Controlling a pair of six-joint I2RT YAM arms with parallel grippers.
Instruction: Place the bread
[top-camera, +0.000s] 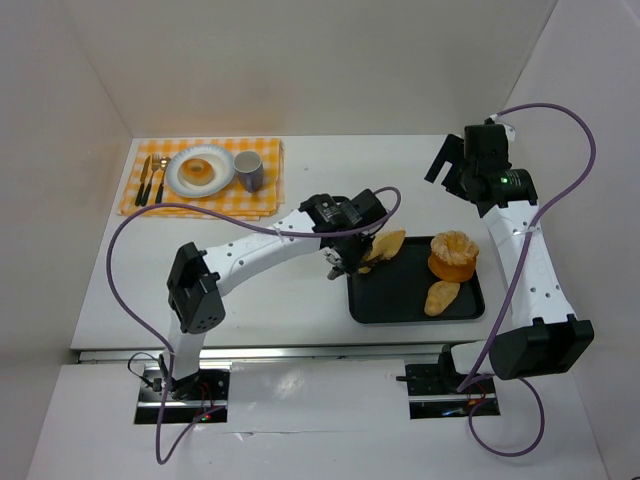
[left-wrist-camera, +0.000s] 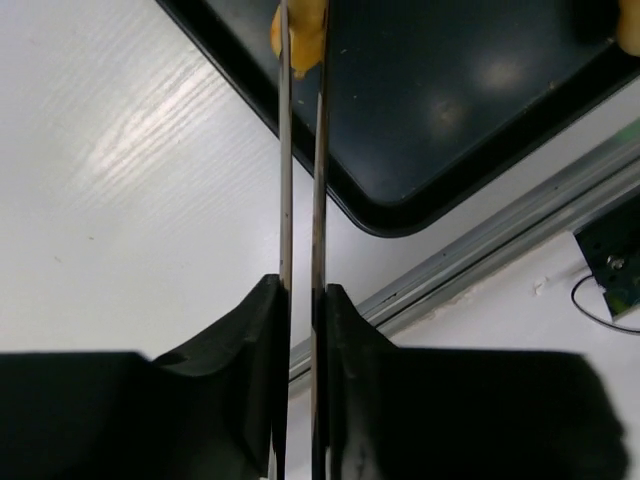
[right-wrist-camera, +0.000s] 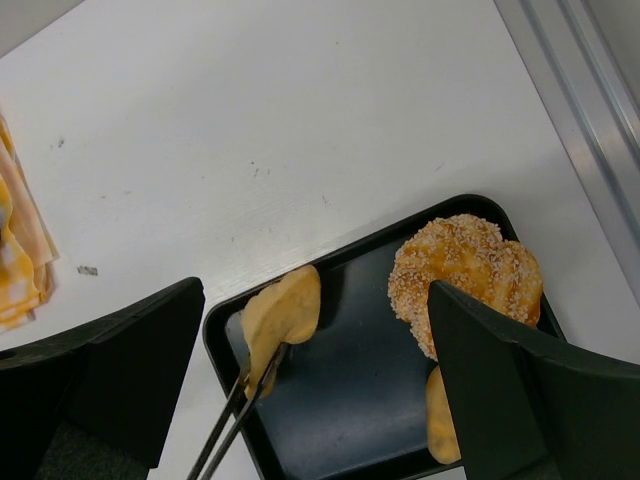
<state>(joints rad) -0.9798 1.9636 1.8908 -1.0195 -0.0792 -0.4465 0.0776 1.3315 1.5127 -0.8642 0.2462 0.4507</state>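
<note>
My left gripper (top-camera: 345, 262) (left-wrist-camera: 302, 285) is shut on a pair of thin metal tongs (left-wrist-camera: 303, 180). The tongs pinch a flat, pale yellow piece of bread (top-camera: 386, 246) (left-wrist-camera: 303, 35) (right-wrist-camera: 283, 312) and hold it over the far left corner of the black tray (top-camera: 400, 290) (right-wrist-camera: 340, 400). My right gripper (top-camera: 450, 160) (right-wrist-camera: 312, 290) is open and empty, high above the tray's far side.
A round sesame bun (top-camera: 453, 255) (right-wrist-camera: 465, 275) and another small bread piece (top-camera: 441, 297) (right-wrist-camera: 442, 415) lie in the tray. At far left a checked yellow placemat (top-camera: 170, 205) holds a white plate (top-camera: 176, 178) with a bagel, a grey cup (top-camera: 248, 170) and cutlery (top-camera: 150, 180).
</note>
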